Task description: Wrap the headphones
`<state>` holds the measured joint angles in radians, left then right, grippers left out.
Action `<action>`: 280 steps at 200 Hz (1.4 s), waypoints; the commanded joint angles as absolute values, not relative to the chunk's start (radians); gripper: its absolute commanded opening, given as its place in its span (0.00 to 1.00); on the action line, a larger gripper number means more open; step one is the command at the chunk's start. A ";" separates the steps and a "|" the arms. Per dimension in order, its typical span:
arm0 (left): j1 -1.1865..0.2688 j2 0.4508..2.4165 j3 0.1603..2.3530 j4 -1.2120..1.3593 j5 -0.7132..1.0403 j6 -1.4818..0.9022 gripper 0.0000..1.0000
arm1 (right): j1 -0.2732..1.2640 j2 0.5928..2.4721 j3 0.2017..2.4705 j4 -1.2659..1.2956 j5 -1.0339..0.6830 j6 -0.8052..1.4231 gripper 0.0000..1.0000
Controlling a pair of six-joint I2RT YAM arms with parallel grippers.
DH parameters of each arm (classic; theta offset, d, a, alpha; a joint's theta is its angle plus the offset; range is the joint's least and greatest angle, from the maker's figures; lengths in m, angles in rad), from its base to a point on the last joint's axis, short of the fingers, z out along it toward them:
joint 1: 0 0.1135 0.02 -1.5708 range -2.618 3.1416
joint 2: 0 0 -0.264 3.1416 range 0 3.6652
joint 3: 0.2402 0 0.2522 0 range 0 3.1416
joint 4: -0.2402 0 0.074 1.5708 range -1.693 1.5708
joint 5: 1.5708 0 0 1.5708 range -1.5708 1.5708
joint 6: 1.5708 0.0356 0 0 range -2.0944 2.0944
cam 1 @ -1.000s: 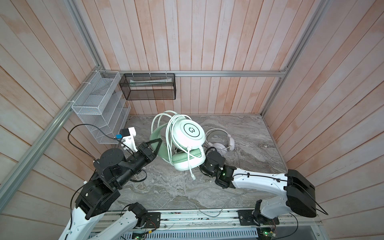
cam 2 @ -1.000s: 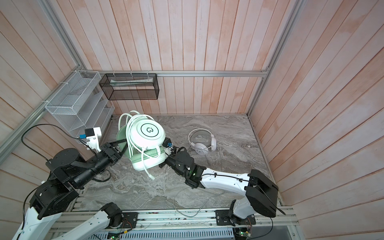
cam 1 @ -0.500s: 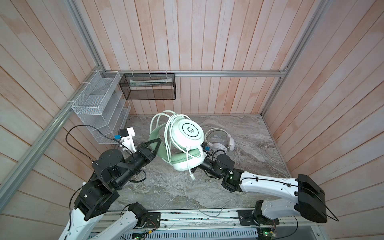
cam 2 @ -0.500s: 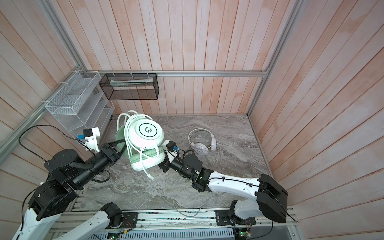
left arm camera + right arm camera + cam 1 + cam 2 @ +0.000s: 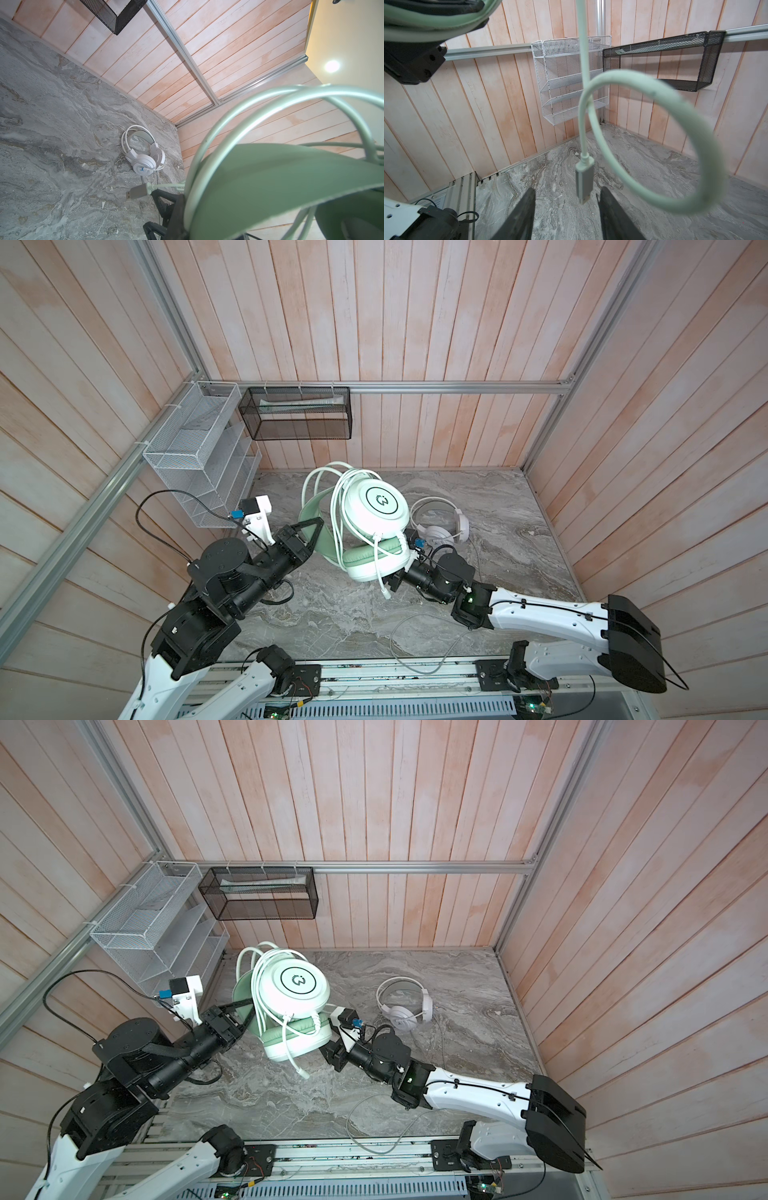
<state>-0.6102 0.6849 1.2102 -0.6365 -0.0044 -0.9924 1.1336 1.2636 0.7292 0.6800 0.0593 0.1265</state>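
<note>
Left gripper (image 5: 311,536) clamped mint-green over-ear headset (image 5: 376,506). Right gripper (image 5: 568,188) empty, jaws apart; grey USB plug (image 5: 584,182) dangled between, lower centre. Risk: plug swing, missed grab.

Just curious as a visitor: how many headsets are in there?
2. A mint-green headset is held up by the left gripper; a white headset lies on the table to its right. None seems hidden.

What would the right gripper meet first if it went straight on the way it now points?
Probably the grey USB plug dangling on the mint-green headset's cord; it hangs just ahead of the right gripper, between its open jaws. Depth is unclear.
</note>
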 commanded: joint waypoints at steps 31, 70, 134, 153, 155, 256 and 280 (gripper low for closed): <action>-0.612 0.661 1.209 -0.545 0.006 -1.042 0.00 | 1.135 1.320 0.814 0.651 0.153 0.097 0.52; -0.612 0.662 1.203 -0.540 0.011 -1.046 0.00 | 1.134 1.413 0.865 0.689 0.226 0.097 0.51; -0.612 0.653 1.222 -0.565 -0.021 -1.023 0.00 | 1.136 1.454 0.851 0.752 0.212 0.135 0.06; -0.612 0.651 1.214 -0.565 -0.038 -1.030 0.00 | 1.138 1.444 0.821 0.767 0.209 0.152 0.01; -0.612 0.652 1.212 -0.564 -0.040 -1.031 0.00 | 1.138 1.442 0.818 0.769 0.208 0.155 0.01; -0.600 0.782 1.272 -0.502 -0.267 -0.983 0.00 | 1.321 1.444 0.619 0.809 0.216 0.253 0.00; -0.549 0.856 1.307 -0.490 -0.298 -0.970 0.00 | 1.414 1.482 0.617 0.770 0.251 0.259 0.00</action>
<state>-0.5945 0.8116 1.2430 -0.6090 -0.2283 -0.9798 1.3392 1.4506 0.6174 0.7769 0.2066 0.2337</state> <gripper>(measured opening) 0.079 0.098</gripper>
